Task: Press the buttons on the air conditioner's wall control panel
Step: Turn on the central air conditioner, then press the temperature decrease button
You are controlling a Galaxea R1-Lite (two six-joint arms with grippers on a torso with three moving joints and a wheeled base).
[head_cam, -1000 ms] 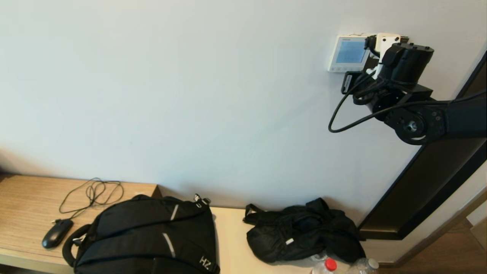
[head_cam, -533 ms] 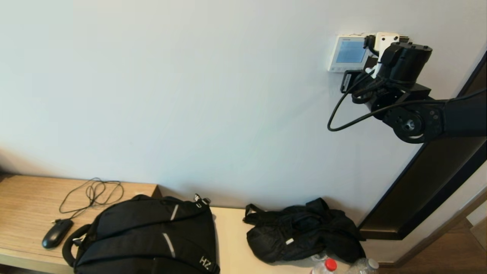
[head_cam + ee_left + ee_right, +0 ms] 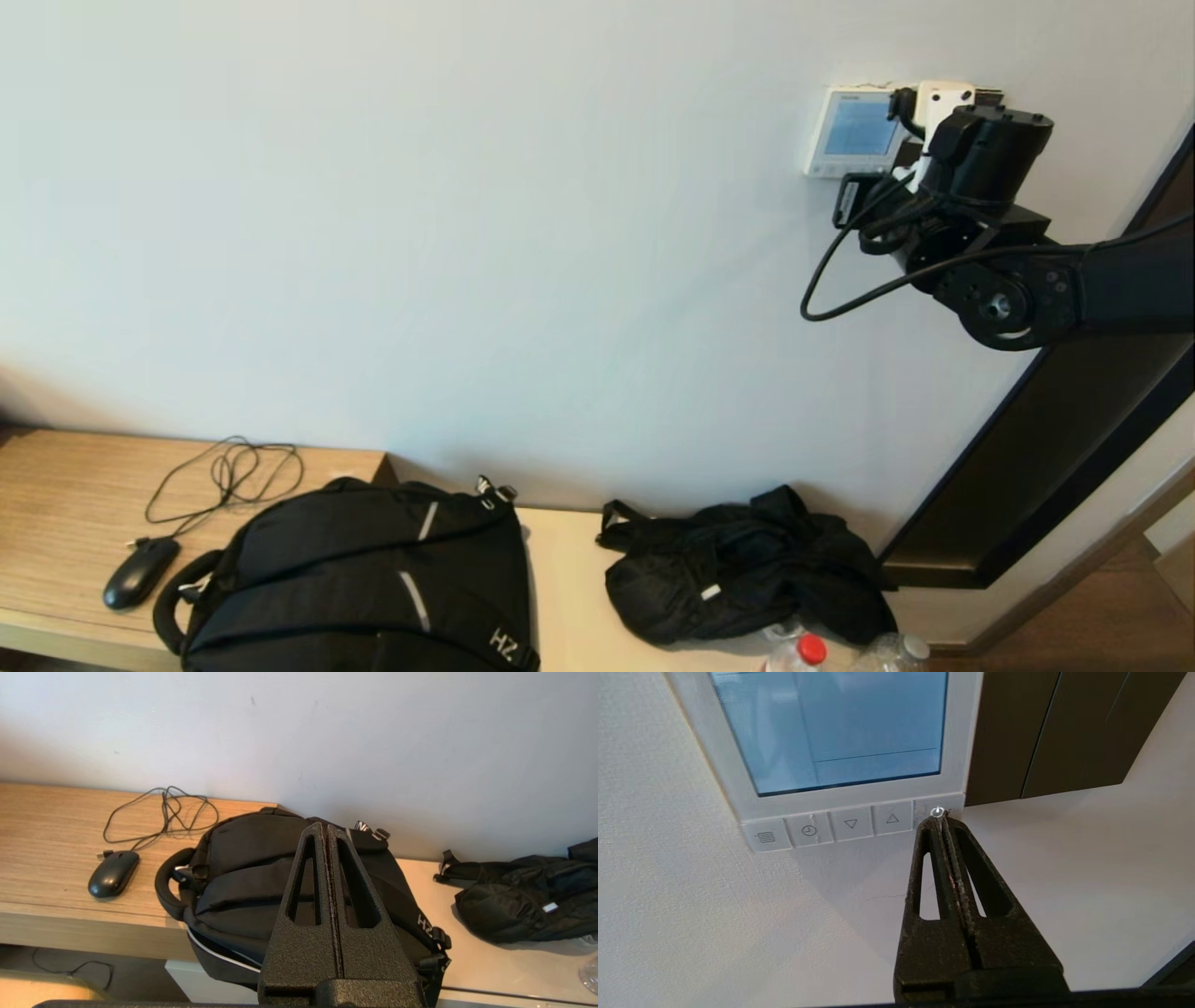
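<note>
Right gripper [image 3: 940, 820] clenched, tip seemingly touching end power button [image 3: 937, 811]; left gripper [image 3: 325, 830] clenched.

glossy plastic panel [image 3: 840, 795], rough matt wall [image 3: 691, 914]

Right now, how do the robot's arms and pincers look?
The right arm is matte black with round joints, a looping black cable and a white wrist block. The right pincer and left pincer are black, rough-textured, tapering wedges with long triangular cut-outs.
</note>
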